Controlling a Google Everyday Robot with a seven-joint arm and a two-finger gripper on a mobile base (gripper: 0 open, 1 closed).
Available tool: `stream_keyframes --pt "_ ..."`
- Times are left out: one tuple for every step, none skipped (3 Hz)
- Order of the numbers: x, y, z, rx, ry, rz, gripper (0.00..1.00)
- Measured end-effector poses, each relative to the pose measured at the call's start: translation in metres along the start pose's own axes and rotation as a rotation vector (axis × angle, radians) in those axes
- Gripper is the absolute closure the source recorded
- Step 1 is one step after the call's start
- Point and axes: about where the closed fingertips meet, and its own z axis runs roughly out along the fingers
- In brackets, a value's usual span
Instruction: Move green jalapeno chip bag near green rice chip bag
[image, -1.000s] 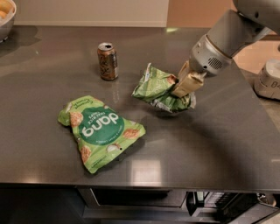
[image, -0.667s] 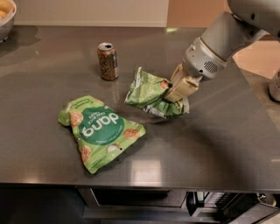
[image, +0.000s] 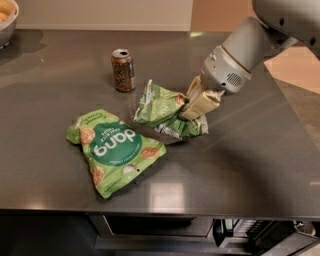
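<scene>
The green jalapeno chip bag (image: 161, 107) is the smaller, wrinkly, darker green bag near the middle of the dark counter. My gripper (image: 194, 111) comes in from the upper right and is opening at the bag's right end, a little above the counter. The green rice chip bag (image: 116, 148) is the larger light green "dang" bag lying flat to the lower left. The two bags are close, with a narrow gap between them.
A brown soda can (image: 123, 70) stands upright behind the bags. A bowl (image: 7, 22) sits at the far left corner. The counter's front edge (image: 150, 212) runs along the bottom, with a drawer below it.
My gripper has dragged the jalapeno bag leftward across the counter, closer to the "dang" bag. The can and the "dang" bag have not moved.
</scene>
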Motion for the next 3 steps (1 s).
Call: stream_keyframes --pt "-0.0015 -0.0014 0.0015 0.004 -0.001 -0.002 0.13" --pt "-0.0028 -0.0028 0.0029 0.007 -0.003 -0.003 0.0" --pt "-0.0029 -0.0028 0.0029 0.007 -0.003 -0.003 0.0"
